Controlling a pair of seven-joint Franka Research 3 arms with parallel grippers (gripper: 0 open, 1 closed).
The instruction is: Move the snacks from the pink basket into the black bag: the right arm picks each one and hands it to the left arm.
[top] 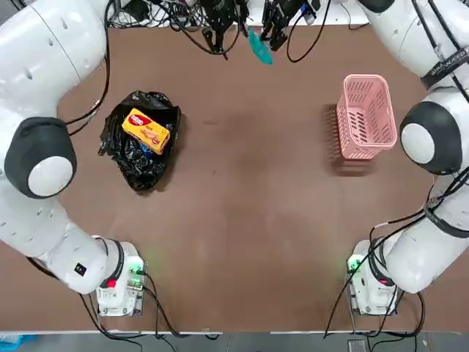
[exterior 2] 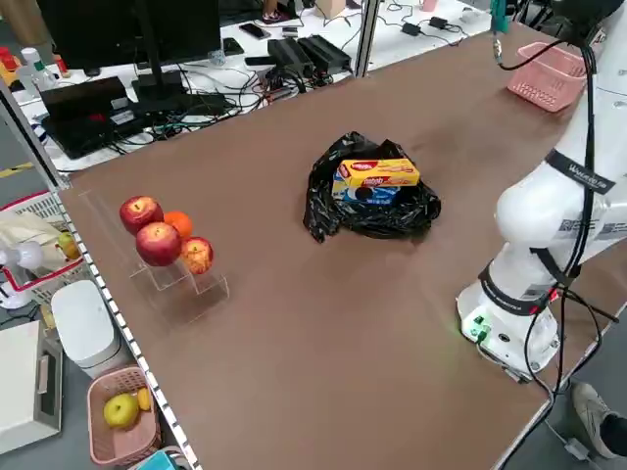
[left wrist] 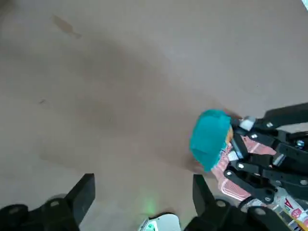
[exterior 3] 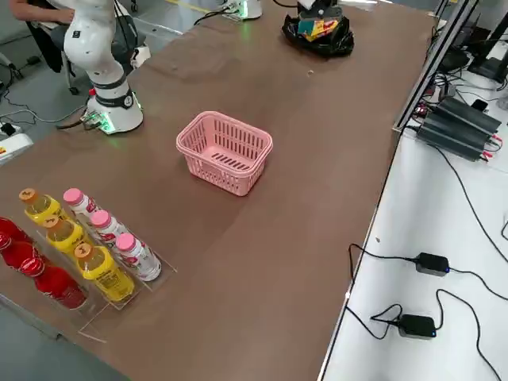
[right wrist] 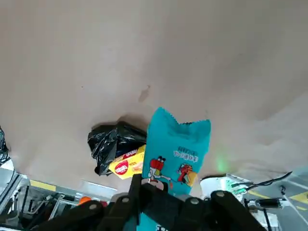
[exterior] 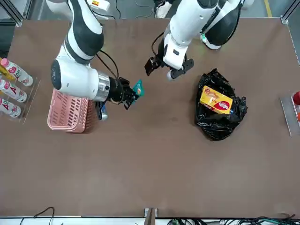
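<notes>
My right gripper (exterior: 132,93) is held above the table's far middle, shut on the small teal snack (exterior: 138,87), which also shows in the right wrist view (right wrist: 177,150). A short gap away hangs my left gripper (exterior: 168,69), open and with nothing between its fingers (left wrist: 83,195). From its wrist view the teal snack (left wrist: 210,139) sits just beyond them. The black bag (top: 139,150) lies at the table's left with the yellow snack (top: 146,130) on top and a blue snack (exterior 2: 364,194) under it. The pink basket (top: 364,117) stands at the right, with nothing showing inside (exterior 3: 225,151).
A rack of bottles (exterior 3: 79,246) stands past the basket on the robot's right edge. Apples and an orange (exterior 2: 162,235) rest in a clear holder at the robot's left edge. Cables and power bricks (exterior 3: 429,262) lie off the table's far side.
</notes>
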